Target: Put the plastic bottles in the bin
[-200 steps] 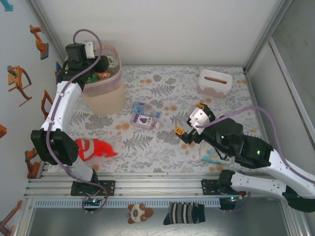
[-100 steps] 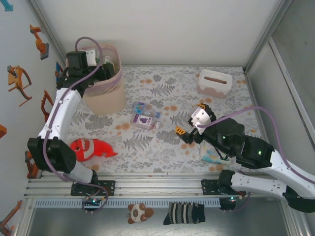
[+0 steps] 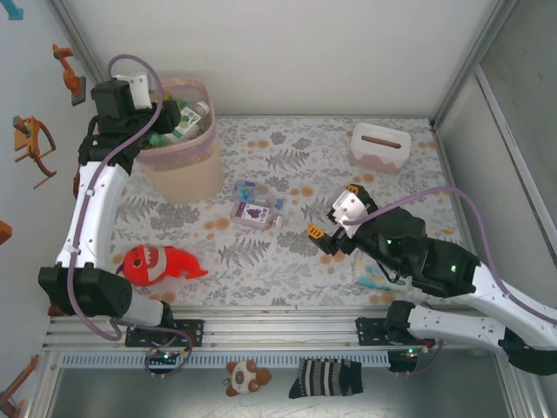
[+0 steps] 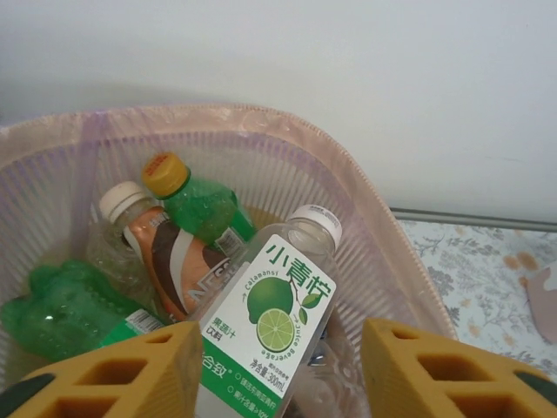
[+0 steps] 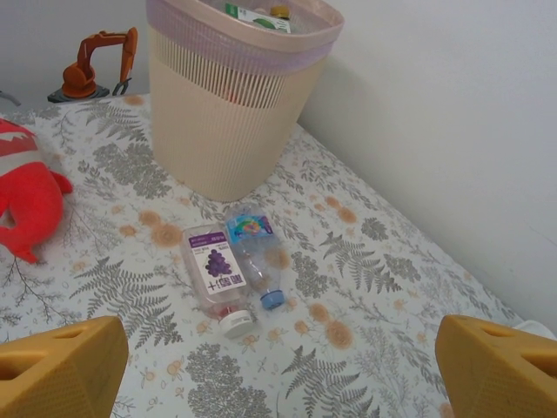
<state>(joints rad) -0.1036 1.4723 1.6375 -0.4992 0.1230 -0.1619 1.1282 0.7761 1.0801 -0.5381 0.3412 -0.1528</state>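
We find the grape-label bottle (image 5: pixel 215 272) and the blue-capped bottle (image 5: pixel 255 259) lying side by side, touching or nearly so, on the bench (image 5: pixel 365 287) near the foot of the bin (image 5: pixel 222 113). Several others, the lime-label bottle (image 4: pixel 274 313) among them, lie inside it. The left pincer (image 4: pixel 278 374) hangs over the bin mouth, fingers part-spread, gripping nothing. The right pincer (image 3: pixel 334 211) hovers near the pair, spread wide and empty. We judge the pair its next work: straddle one body squarely, keep clear of its neighbour, and have the left arm vacate the mouth first.
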